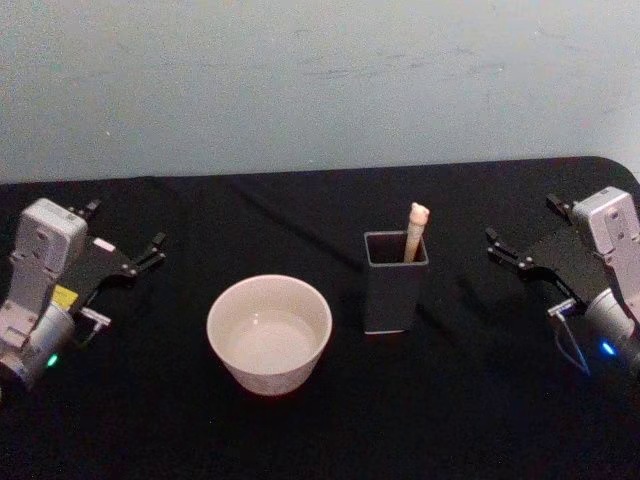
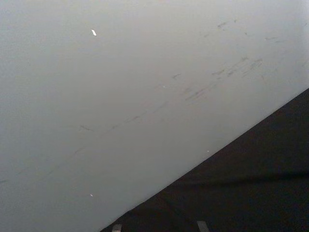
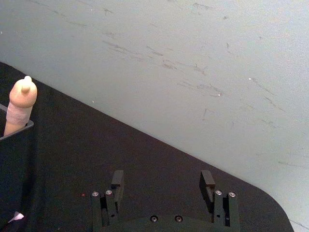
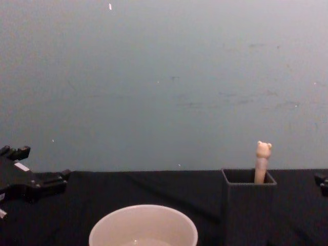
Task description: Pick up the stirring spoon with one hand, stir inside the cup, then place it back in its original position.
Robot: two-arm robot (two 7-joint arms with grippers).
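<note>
Right gripper [image 1: 520,222]: jaws wide apart, nothing between them. The left gripper [image 1: 125,226] is likewise spread and empty, idle beyond the cup [image 1: 269,333]. The stirring spoon [image 1: 417,222] leans in the dark holder [image 1: 395,285], well apart from the right jaws and off to one side of their gap, with only the bear head and a short upper stem exposed. Judged light, stiff, slim and smooth, so apt to pivot between pads; pinch just below the head.

On the worktop [image 1: 300,215] the cup [image 1: 269,333] sits left of the holder [image 1: 394,290]. The stirring spoon [image 1: 416,228] stands in the holder. The left end effector [image 1: 124,227] and right end effector [image 1: 522,222] flank both.
</note>
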